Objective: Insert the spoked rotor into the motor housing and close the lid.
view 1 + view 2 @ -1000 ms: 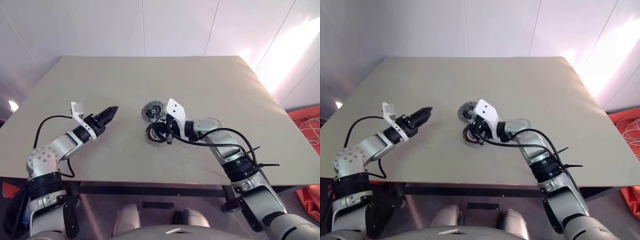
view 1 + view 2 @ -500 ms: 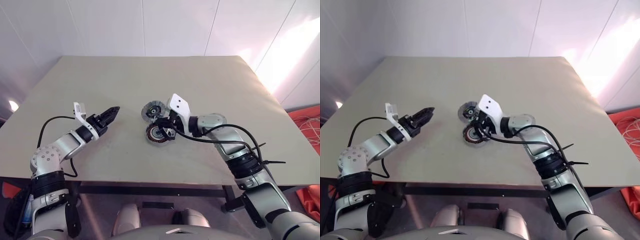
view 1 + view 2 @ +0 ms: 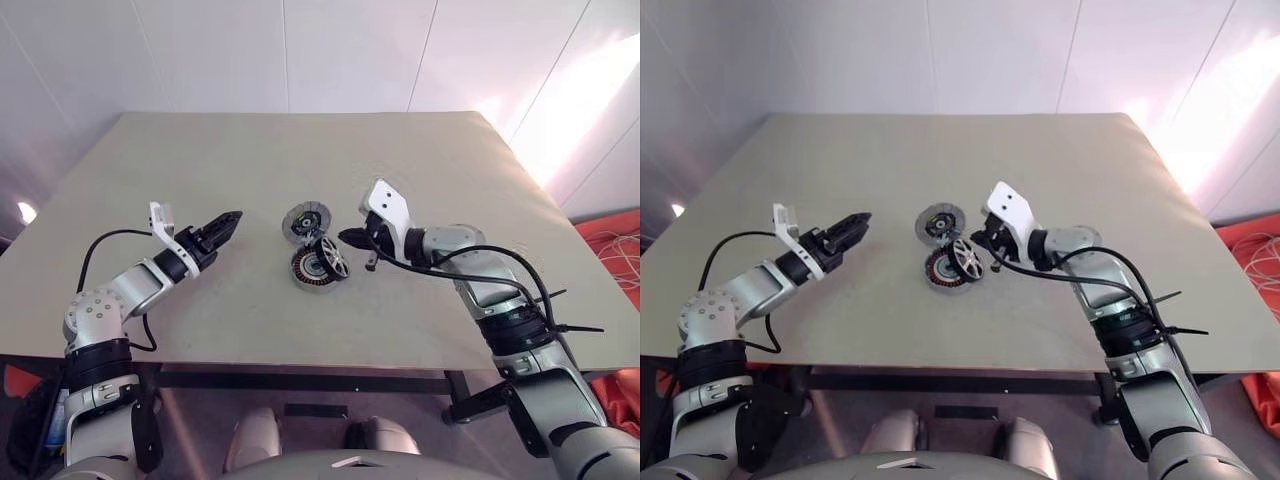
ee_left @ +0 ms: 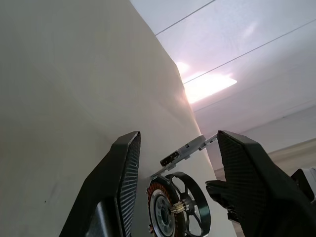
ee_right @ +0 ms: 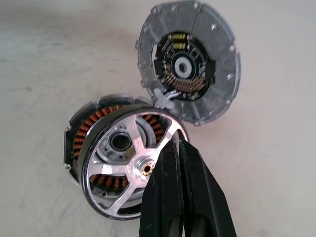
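Rotor [image 5: 123, 163] leans tilted against housing [image 5: 81, 136]; no writing legible.

Left gripper [image 3: 228, 222] hovers with fingers apart (pointing level); right gripper [image 3: 347, 238] pinched closed.

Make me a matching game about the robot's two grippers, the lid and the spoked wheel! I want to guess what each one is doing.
Things:
1. left gripper
2. right gripper
3. lid
4. spoked wheel

What it is doing:
A. tilted, leaning on the round case with copper coils
B. shut, holding nothing
C. lying open on the table, inside face up
D. open, holding nothing

Right pairs: 1-D, 2-B, 3-C, 4-A
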`<state>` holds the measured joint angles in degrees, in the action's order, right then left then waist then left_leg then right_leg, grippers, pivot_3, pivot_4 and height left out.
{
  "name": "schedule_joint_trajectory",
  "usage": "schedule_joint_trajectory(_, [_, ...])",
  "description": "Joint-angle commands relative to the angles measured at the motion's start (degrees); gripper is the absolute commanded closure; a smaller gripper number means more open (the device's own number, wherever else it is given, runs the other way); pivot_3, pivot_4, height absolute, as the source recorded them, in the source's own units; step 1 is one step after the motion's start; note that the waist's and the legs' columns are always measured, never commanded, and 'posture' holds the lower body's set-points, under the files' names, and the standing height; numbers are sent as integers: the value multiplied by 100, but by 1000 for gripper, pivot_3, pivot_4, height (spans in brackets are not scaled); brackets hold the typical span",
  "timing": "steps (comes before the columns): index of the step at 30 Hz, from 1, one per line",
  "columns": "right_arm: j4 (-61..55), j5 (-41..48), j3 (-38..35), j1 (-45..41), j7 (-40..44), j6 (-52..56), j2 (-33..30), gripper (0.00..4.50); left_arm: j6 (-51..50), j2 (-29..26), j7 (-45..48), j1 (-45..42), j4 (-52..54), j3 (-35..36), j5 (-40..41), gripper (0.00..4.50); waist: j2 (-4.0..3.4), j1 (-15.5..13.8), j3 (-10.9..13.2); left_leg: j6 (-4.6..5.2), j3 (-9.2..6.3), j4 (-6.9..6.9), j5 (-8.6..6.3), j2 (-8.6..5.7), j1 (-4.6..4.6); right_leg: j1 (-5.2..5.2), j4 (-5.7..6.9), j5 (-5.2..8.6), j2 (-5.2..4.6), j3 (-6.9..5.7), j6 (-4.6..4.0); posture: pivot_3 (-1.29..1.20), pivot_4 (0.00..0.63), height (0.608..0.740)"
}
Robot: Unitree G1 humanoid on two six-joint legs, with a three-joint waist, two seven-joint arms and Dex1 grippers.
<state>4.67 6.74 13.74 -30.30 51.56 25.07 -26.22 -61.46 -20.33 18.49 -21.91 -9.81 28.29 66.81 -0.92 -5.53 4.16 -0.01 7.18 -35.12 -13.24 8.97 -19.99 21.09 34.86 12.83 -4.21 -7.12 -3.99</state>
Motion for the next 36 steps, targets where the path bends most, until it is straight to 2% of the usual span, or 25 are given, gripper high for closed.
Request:
schedule_joint_trajectory(1, [62, -1, 33, 4, -32, -99, 119, 4500, 24, -115, 69, -170, 58, 53, 37, 1861, 0, 1, 0, 0, 0, 0, 0, 0, -1, 0, 0, 0, 0, 0, 0, 0, 0, 740])
schedule_joint_trajectory(8, [5, -12, 134, 3, 9, -107, 235, 4500, 10, -145, 25, -122, 128, 101, 63, 1861, 0, 2, 0, 0, 0, 0, 0, 0, 0, -3, 1, 0, 0, 0, 0, 0, 0, 740])
schedule_joint_trajectory(18, [42, -71, 427, -249, -102, -91, 825, 4500, 95, -299, 6, -145, 79, 269, 34, 1861, 0, 14, 0, -3, 0, 1, 1, 2, 2, 0, 1, 0, 1, 0, 0, 0, 0, 740])
schedule_joint_trajectory(27, [142, -117, 450, -323, -99, -160, 873, 4500, 95, -298, -25, -107, 136, 316, 49, 1861, 1, 9, 0, -4, -2, 2, 1, 1, 2, 2, 1, 0, 0, 0, -1, 0, 0, 740])
schedule_joint_trajectory(36, [520, -194, 517, -613, -210, -321, 1195, 4500, 120, -314, -18, -133, 108, 325, 15, 1861, 1, 16, 0, -5, -2, 2, 1, 1, 3, 4, 2, -1, 0, 0, -1, 0, 0, 740])
